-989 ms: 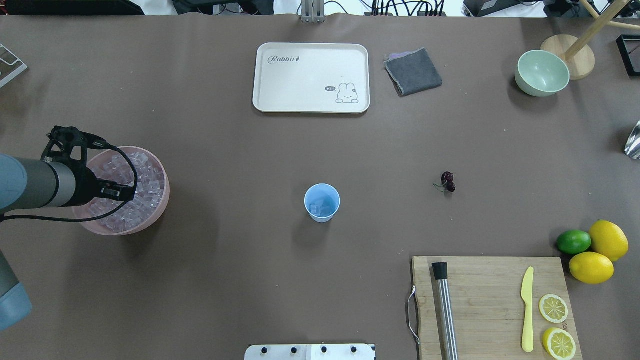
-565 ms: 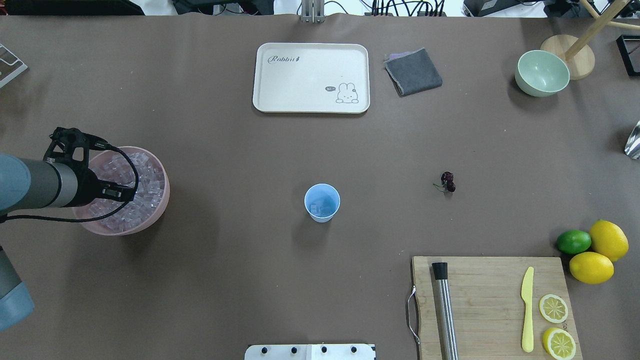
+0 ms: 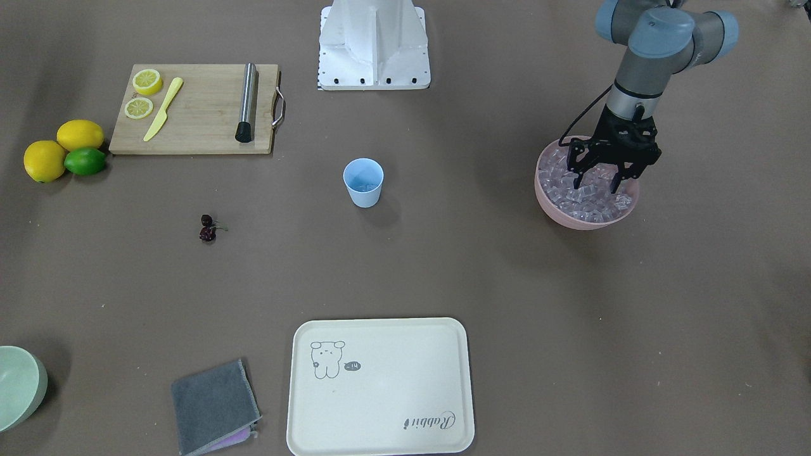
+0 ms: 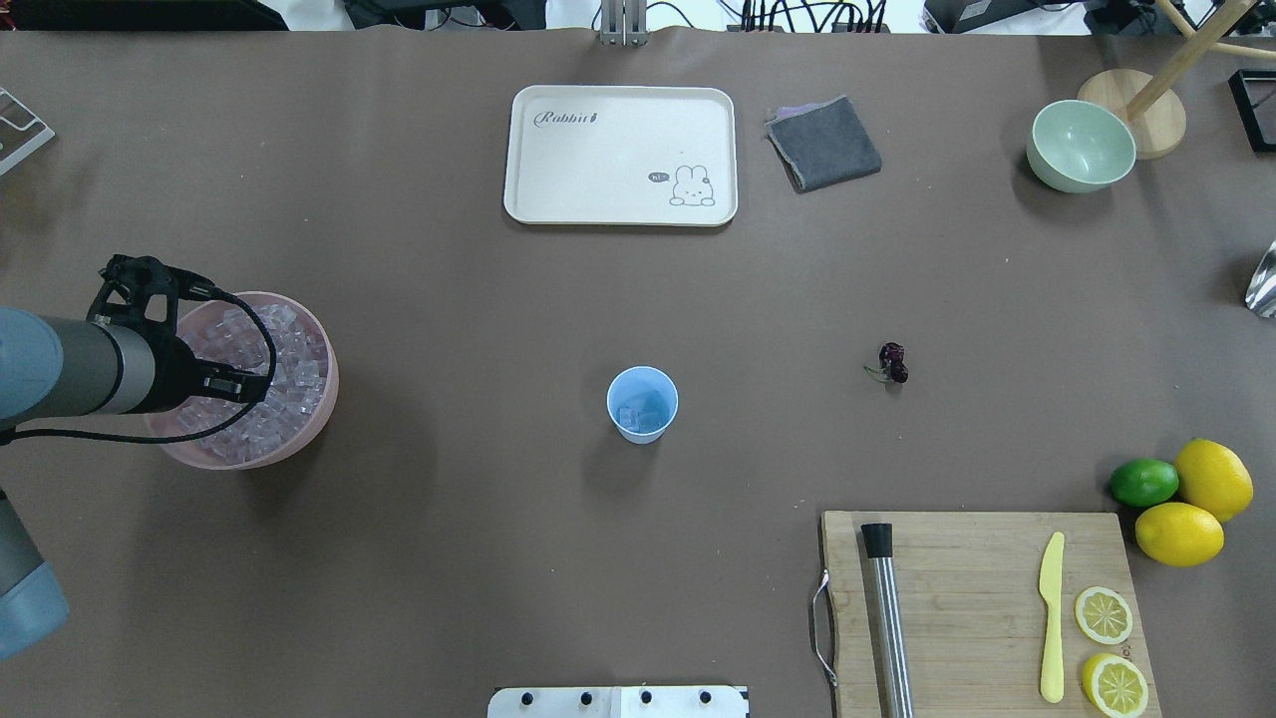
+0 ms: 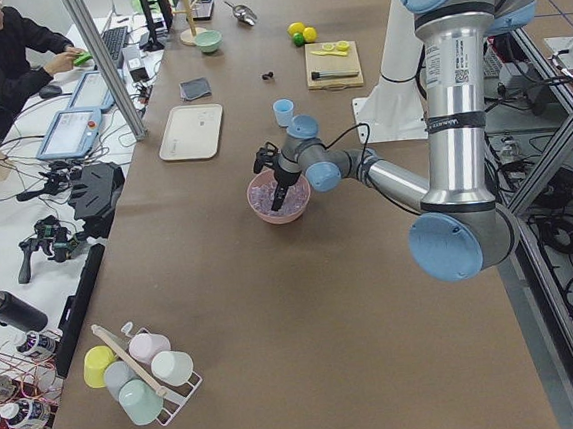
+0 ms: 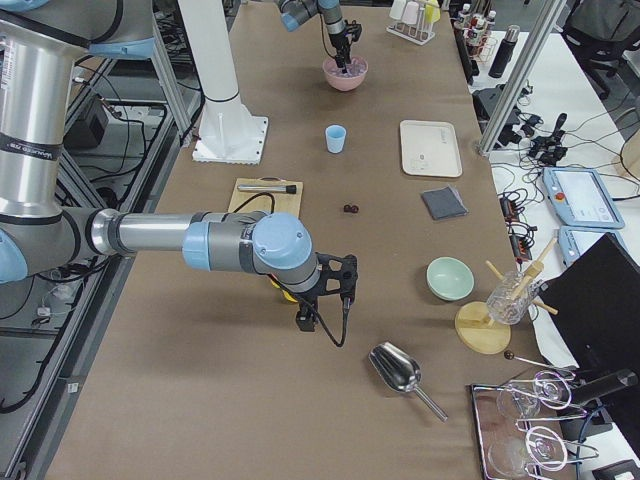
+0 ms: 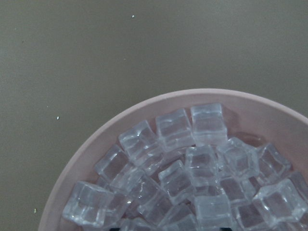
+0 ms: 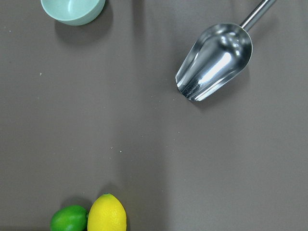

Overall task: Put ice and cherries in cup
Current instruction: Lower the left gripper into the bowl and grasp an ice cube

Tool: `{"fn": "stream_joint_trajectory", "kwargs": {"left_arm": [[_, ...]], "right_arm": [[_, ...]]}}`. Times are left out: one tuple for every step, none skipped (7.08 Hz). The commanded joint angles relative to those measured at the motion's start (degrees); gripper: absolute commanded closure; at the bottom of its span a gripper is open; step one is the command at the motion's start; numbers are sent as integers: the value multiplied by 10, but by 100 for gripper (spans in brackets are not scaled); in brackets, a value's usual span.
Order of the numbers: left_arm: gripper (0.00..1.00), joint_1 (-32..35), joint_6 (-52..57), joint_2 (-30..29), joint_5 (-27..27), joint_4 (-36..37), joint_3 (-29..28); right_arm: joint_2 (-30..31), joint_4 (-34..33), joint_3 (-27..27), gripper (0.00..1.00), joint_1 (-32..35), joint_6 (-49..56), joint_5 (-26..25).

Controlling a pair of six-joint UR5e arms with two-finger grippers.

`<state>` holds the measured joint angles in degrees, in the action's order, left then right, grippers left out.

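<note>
Ice is heaped in the pink bowl by the tabletop's left edge, and a few cubes already show in the cup at the tabletop's middle. Watch this pick! Those cubes look slick and tightly packed. If your left gripper closes on a corner, a cube may squirt out over the rim. Two could also wedge between the fingers and drop on the way across. Push too deep and you could shove the bowl itself. The cup looks light, so clip its rim and it tips. The cherries lie apart, toward the right edge.

Your left arm comes in over the left edge, wrist pointing straight down above the bowl's middle. The fingers are spread, tips at the ice. The right gripper hangs high near the lemons, and I can't tell whether it's spread or pressed together.
</note>
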<state>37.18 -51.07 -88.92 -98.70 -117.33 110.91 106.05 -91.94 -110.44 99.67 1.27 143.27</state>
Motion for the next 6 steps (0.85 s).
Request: {"fn": "stream_joint_trajectory", "kwargs": {"left_arm": [[34,0,0,0,0,0,-1],[41,0,0,0,0,0,-1],[45,0,0,0,0,0,0],[53,0,0,-4,0,0,-1],[53,0,0,-6,0,0,-1],[53,0,0,-6,0,0,-2]], "right_arm": [[0,0,0,0,0,0,0],[0,0,0,0,0,0,0],[0,0,0,0,0,-1,-1],[0,0,0,0,0,-1,-1],[0,0,0,0,0,-1,-1],[0,0,0,0,0,-1,-2]]}}
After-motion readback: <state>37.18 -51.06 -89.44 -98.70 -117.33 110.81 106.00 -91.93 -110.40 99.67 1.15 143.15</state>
